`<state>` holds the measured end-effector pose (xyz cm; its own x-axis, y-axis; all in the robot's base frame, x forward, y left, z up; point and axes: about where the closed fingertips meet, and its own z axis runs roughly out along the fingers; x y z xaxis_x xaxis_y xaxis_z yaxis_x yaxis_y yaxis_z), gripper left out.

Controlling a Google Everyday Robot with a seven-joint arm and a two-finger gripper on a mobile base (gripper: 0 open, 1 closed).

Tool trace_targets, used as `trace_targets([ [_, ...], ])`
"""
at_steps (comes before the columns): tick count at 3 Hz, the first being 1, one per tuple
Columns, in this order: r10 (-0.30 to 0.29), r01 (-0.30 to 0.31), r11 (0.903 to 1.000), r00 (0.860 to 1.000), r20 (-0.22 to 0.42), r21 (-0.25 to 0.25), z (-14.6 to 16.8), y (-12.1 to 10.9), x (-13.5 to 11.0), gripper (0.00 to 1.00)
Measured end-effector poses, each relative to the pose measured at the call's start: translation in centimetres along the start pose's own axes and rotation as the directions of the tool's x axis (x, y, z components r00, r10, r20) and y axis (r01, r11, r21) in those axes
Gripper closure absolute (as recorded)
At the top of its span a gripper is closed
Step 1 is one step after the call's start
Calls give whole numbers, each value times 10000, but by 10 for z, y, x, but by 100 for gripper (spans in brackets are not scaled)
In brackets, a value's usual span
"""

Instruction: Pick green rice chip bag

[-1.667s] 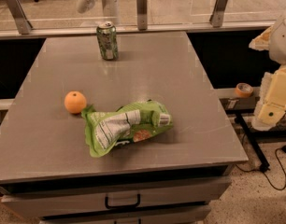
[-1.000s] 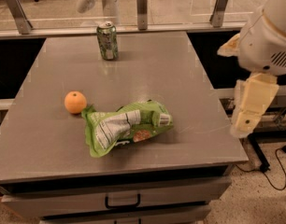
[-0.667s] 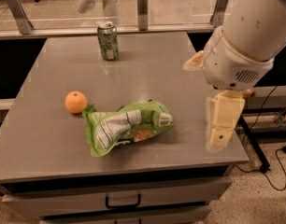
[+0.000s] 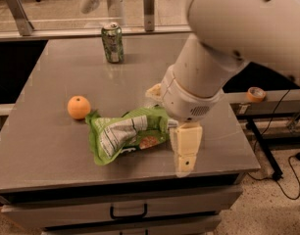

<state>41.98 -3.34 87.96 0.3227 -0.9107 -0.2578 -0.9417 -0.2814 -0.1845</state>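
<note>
The green rice chip bag (image 4: 124, 135) lies crumpled on the grey table (image 4: 52, 151), near its front edge, label side up. My big white arm comes in from the upper right and covers the bag's right end. My gripper (image 4: 186, 148) hangs at the bag's right end, just over the table top near the front edge. I cannot see any hold on the bag.
An orange (image 4: 79, 107) sits just left of the bag, close to its corner. A green-and-white drink can (image 4: 112, 42) stands at the table's back. A drawer handle (image 4: 128, 212) is below the front edge. A tape roll (image 4: 256, 94) and cables are on the right.
My arm has swung in from the right edge, over the table, and down to the bag's right end. The bag, orange and can have not moved.
</note>
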Motion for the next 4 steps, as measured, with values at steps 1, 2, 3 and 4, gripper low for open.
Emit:
trace_targets([
  [1,-675,675,9977,9976,156,61,28,-15,-20,2],
  [2,-1209,1208,9927,9922,299,57,43,-19,-34,20],
  [3,-1619,1621,9868,9865,248,-73,50,-16,-43,44],
  [4,-1682,1684,9856,9856,153,-158,43,-16,-47,66],
])
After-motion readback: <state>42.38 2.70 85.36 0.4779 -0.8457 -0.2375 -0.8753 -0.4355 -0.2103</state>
